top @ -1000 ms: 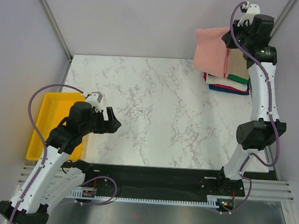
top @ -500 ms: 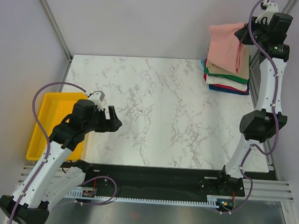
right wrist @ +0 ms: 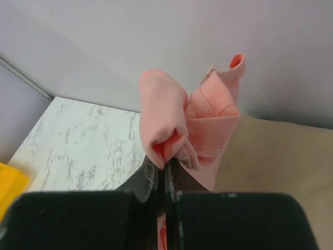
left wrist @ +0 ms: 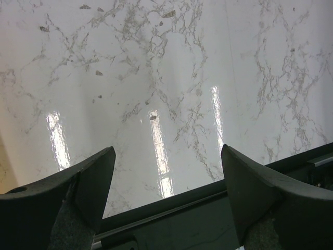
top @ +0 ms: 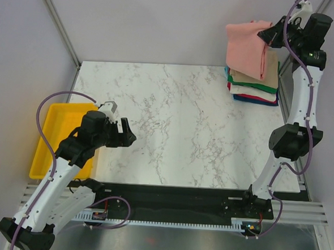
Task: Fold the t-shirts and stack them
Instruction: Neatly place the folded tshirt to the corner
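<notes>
Salmon-pink t-shirt (top: 248, 48), clamped in right hand (top: 267, 39), hides part of stack (top: 253, 88); left hand (top: 128, 133) apart.

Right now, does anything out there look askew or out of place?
Only the salmon-pink shirt: it hangs bunched from the shut right gripper above the folded stack at the far right corner, its layers splaying rather than lying flat. The stack itself looks tidy, its edges only slightly stepped.
</notes>
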`<state>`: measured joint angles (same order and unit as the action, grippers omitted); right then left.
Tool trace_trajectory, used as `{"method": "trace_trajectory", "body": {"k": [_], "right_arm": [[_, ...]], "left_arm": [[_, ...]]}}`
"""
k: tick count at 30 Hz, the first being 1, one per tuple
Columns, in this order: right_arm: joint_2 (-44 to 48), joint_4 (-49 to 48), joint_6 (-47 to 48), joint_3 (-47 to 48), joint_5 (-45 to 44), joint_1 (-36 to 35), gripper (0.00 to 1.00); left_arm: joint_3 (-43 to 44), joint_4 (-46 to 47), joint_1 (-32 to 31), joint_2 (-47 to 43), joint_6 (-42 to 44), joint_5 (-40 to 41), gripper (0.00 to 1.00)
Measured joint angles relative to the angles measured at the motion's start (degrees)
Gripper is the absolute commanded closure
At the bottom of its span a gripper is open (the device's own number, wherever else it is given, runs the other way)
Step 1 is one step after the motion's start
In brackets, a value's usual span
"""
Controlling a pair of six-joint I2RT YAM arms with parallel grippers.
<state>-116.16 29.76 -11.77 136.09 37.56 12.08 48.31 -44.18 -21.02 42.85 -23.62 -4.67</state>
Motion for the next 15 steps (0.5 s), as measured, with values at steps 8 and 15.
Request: {"method": "trace_trajectory", "body": {"k": [8, 15], "right_arm": [[3.02, -2.25, -2.14, -0.96, 1.73, 0.83, 1.0], [1.79, -3.21, -4.63, -4.15, 5.03, 4.28, 1.0]], "left_arm": [[0.0, 0.04, -0.02, 0.0, 0.0, 0.02, 0.11], [0.0, 0.09, 0.0, 0.13, 0.0, 0.04, 0.11]]}}
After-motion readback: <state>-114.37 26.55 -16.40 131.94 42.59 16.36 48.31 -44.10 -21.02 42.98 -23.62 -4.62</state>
